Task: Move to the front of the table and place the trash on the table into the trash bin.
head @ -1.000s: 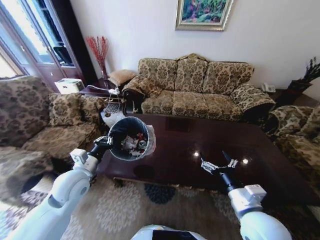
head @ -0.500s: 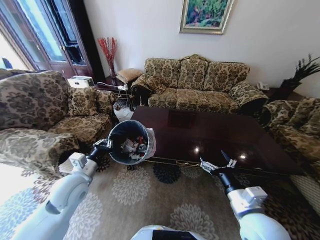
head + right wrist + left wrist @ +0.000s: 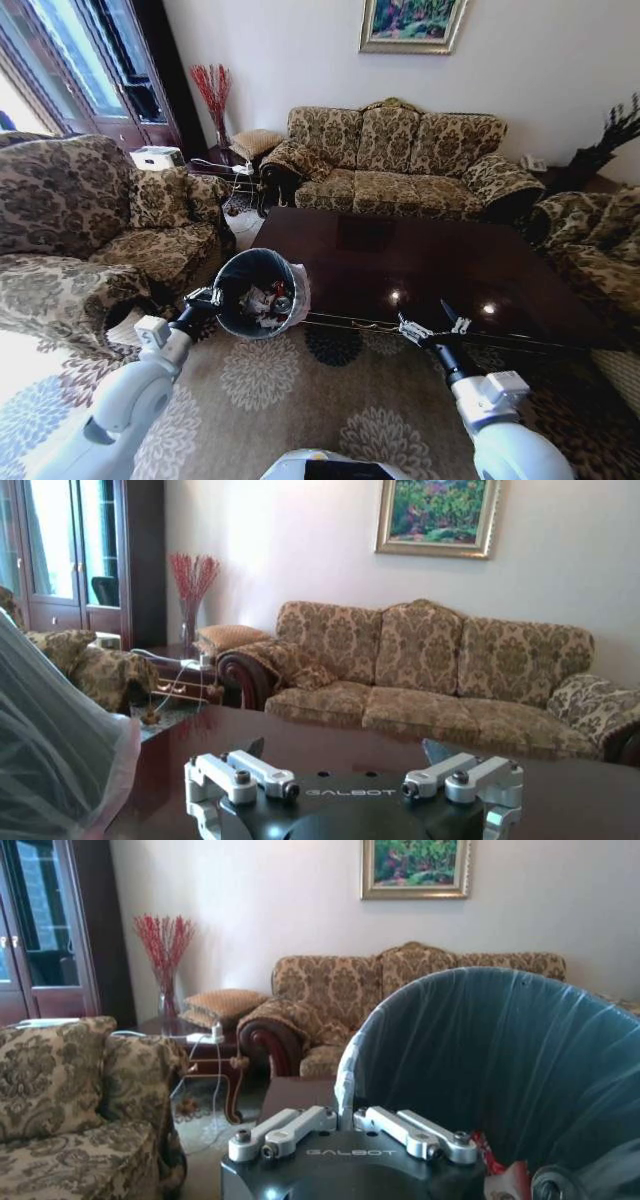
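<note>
Left hand (image 3: 207, 298) clamped on trash bin (image 3: 254, 293) rim, right hand (image 3: 432, 327) spread

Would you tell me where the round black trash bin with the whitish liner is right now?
In the head view the round black trash bin is held up by the left gripper, off the near-left corner of the glossy dark wooden table.

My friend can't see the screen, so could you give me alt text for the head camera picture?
A robot's left hand holds up a black trash bin with trash inside, beside a dark glossy table. Its right hand hovers open at the table's front edge, with patterned sofas around.
</note>
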Available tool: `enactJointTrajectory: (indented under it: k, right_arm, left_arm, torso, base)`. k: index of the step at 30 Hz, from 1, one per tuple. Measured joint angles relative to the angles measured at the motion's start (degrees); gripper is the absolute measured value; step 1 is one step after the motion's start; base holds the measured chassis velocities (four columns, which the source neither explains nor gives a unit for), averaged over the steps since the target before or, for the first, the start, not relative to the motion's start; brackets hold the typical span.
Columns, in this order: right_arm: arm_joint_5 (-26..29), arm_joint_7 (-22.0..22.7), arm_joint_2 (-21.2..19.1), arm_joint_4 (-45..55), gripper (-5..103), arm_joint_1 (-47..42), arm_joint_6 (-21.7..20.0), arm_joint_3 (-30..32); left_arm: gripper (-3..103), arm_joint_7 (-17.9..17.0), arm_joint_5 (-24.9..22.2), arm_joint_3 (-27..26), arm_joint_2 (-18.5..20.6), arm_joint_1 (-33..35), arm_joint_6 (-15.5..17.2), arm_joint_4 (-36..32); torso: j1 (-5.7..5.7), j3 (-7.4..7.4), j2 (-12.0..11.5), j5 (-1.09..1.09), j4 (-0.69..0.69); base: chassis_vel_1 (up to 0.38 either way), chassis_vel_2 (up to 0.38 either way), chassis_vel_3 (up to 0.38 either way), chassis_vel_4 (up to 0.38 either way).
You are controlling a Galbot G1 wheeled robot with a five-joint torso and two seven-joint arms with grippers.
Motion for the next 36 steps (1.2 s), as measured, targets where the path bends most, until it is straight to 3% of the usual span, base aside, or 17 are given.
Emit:
enactJointTrajectory:
  k: [19,36]
  right_arm:
    - [-2.2,0.0,0.3,-0.1,100,-0.3,0.1,-0.3]
    - [-0.9,-0.5,-0.9,-1.4,100,0.2,2.8,0.1]
  left_arm:
    - [3,0.1,0.3,-0.4,-0.5,0.7,-0.2,-0.5]
    - [3,0.5,0.7,-0.4,-1.5,0.9,-0.8,-0.1]
  torso:
    - [-2.44,-3.04,-5.5,0.01,0.00]
    - [-4.35,-5.38,-9.9,-0.04,0.00]
  base:
    - [0.075,0.024,-0.087,-0.027]
    - [0.196,0.194,-0.188,-0.182]
